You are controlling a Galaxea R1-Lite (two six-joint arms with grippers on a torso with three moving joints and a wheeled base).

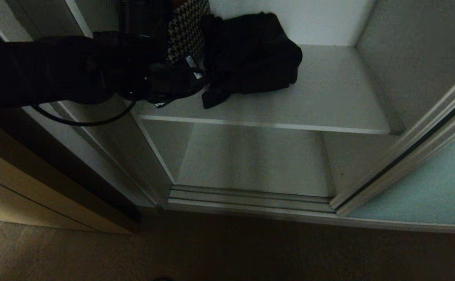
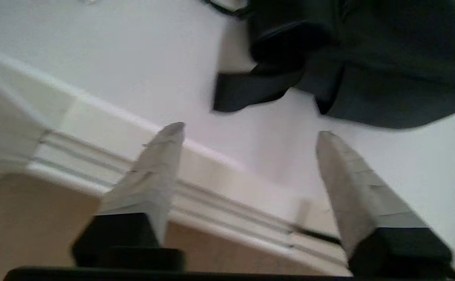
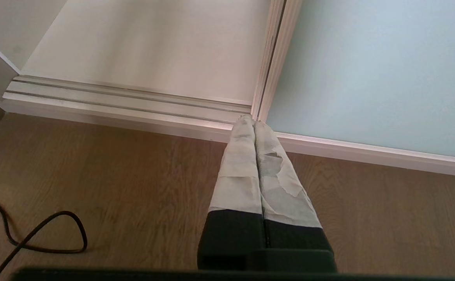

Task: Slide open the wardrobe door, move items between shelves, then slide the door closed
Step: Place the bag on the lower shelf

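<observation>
Lying on shelf (image 2: 133, 70), black bundle (image 2: 360, 66) just beyond spread left gripper (image 2: 246, 130).

In your head view the left arm (image 1: 55, 70) is a dark mass that hides the left end of the upper shelf (image 1: 328, 97) and most of a houndstooth-patterned item (image 1: 184, 31). You cannot make out the left tool (image 1: 176, 84) there; it merges with the black bundle (image 1: 250, 54). The sliding wardrobe door (image 1: 426, 187) runs off the right edge. The left wrist view is blurred, perhaps by motion, and crops the bundle (image 2: 367, 70).
</observation>
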